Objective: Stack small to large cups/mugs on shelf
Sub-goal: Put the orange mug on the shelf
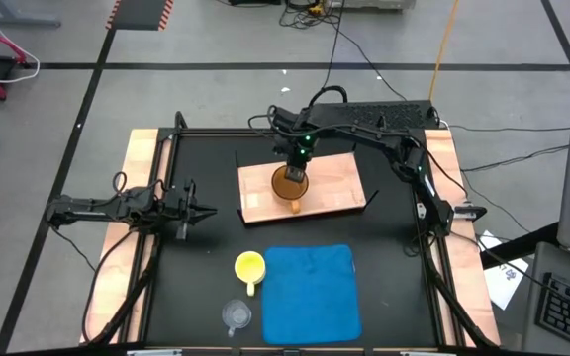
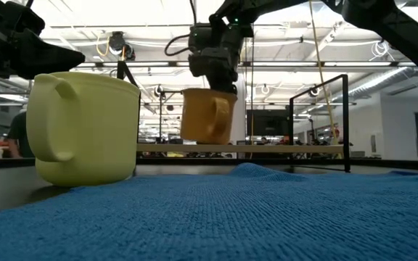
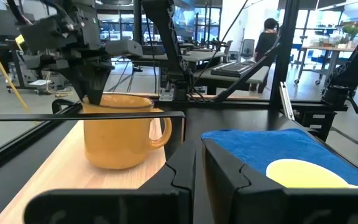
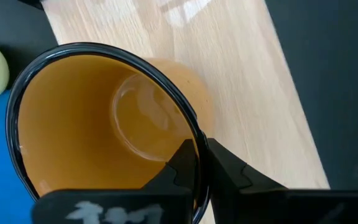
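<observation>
Bright overhead light, blurred foreground

No text, label, brand, number or sign can be read in any of the views. The right wrist view shows pale marks on the dark body of the right hand [image 4: 194, 163], too blurred to make out as letters.

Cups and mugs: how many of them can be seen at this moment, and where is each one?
3. The amber mug is on the shelf, its rim gripped by the right gripper. The yellow mug and the clear cup stand beside the blue mat.
</observation>
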Controlling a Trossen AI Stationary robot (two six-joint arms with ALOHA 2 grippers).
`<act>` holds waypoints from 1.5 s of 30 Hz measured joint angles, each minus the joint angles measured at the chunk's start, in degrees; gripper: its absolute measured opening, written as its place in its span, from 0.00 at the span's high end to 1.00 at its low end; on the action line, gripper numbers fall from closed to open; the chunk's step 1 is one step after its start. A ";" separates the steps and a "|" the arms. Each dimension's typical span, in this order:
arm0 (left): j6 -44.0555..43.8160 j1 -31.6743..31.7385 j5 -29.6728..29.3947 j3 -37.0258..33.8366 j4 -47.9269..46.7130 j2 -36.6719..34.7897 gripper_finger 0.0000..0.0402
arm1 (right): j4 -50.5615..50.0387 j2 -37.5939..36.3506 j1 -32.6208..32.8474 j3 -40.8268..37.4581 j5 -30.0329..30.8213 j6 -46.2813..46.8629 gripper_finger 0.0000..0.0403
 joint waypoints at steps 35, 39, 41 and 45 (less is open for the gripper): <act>-0.18 -0.02 -0.02 -0.02 -0.07 0.00 0.92 | 4.75 -0.21 0.66 -2.07 -0.23 -2.57 0.71; -0.17 -0.01 -0.02 -0.02 -0.07 0.00 0.92 | 5.05 -2.29 0.66 -2.04 -0.21 -3.14 0.65; -0.20 0.00 -0.03 -0.02 0.02 0.00 0.92 | 5.28 -3.76 0.66 -2.04 -0.24 -3.16 0.63; 0.34 0.00 -0.05 -0.02 0.04 0.00 0.92 | 5.46 -8.06 0.66 -2.04 -0.24 -3.77 0.61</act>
